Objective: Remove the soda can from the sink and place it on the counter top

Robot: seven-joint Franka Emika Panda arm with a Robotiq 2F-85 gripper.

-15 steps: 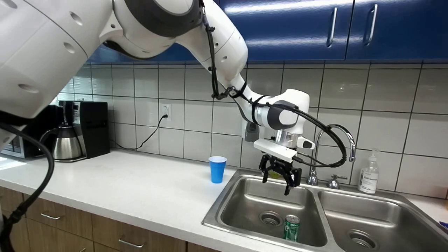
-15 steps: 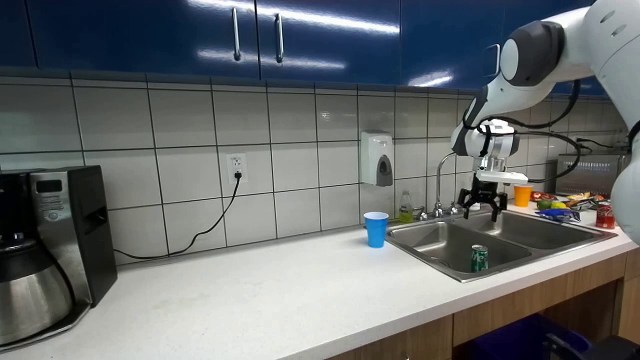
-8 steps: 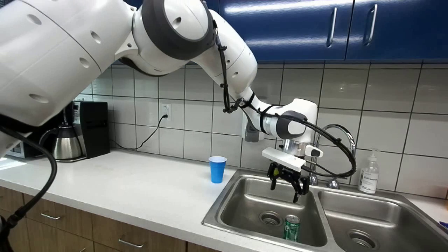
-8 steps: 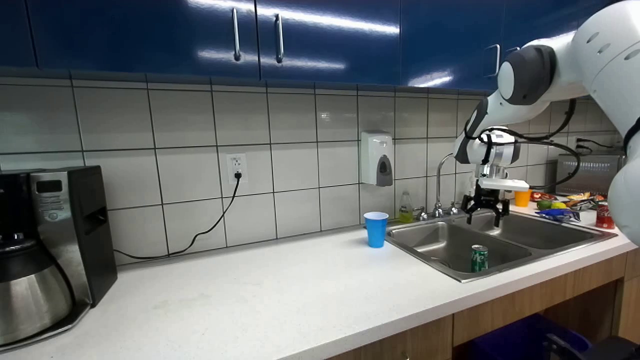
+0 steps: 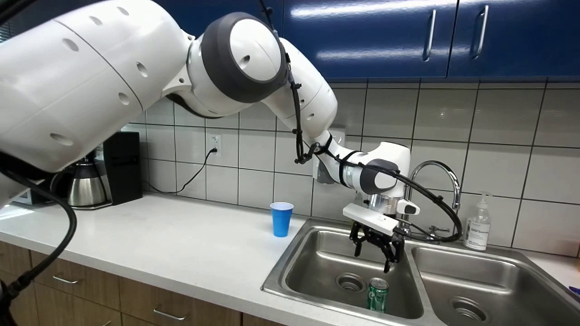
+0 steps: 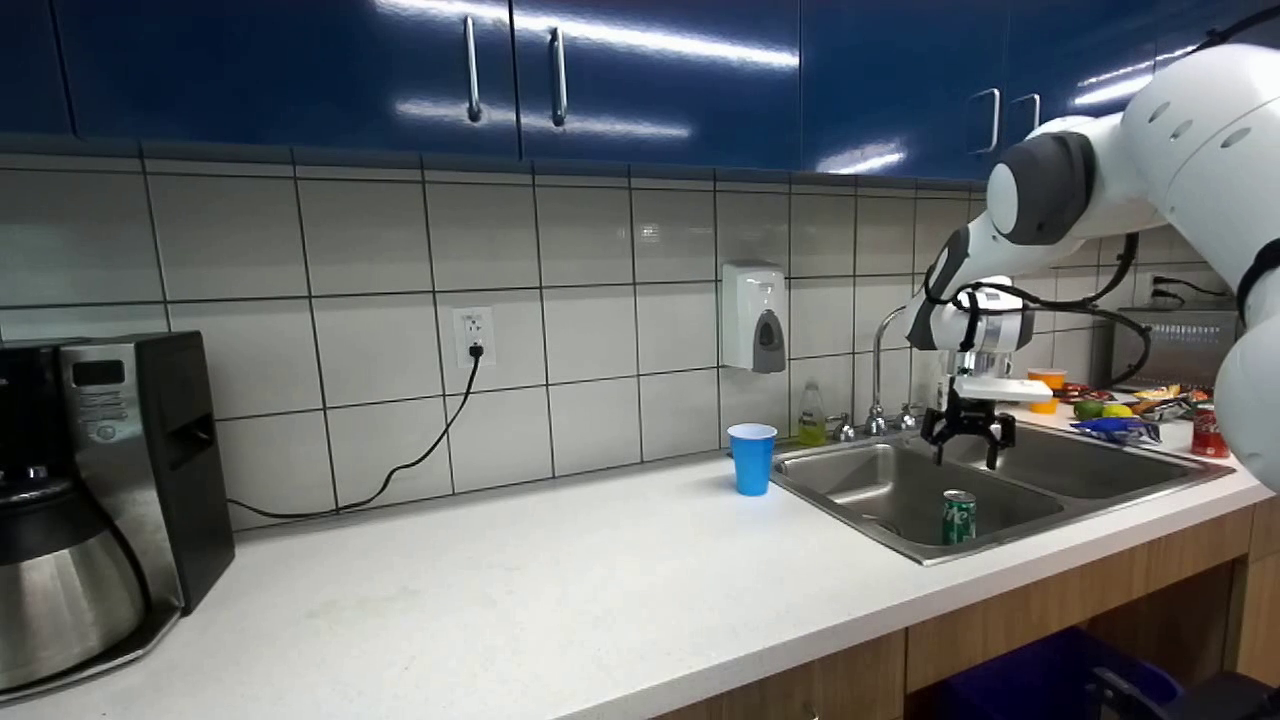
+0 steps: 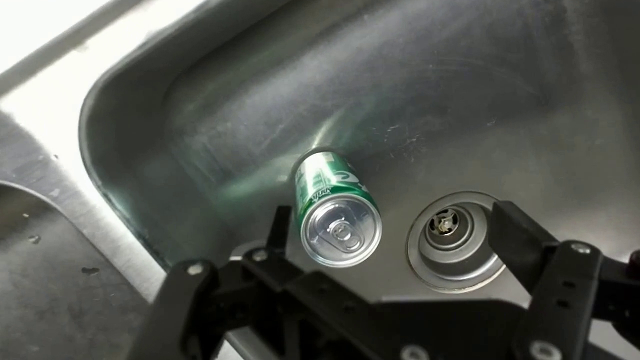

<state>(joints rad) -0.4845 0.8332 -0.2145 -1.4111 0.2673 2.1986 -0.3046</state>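
Observation:
The green soda can (image 5: 377, 295) stands upright in a basin of the steel sink (image 5: 419, 285). It also shows in an exterior view (image 6: 958, 517) and in the wrist view (image 7: 340, 220), its silvery top toward the camera. My gripper (image 5: 372, 261) is open and empty above that basin, higher than the can and apart from it; it also shows in an exterior view (image 6: 965, 464). In the wrist view the can lies nearer the left finger, and the drain shows near the right finger of the gripper (image 7: 390, 207). The pale counter top (image 5: 204, 244) runs beside the sink.
A blue cup (image 5: 281, 219) stands on the counter beside the sink. The chrome faucet (image 5: 456, 192) rises behind the basins, near a soap bottle (image 5: 477, 228). An orange cup (image 6: 1044, 385), snacks and a red can (image 6: 1209, 432) stand beyond the sink. A coffee maker (image 6: 150, 480) stands at the far end.
My gripper has moved down toward the sink basin and somewhat to the right in an exterior view, with its fingers still open. The can, cup and other things have not moved.

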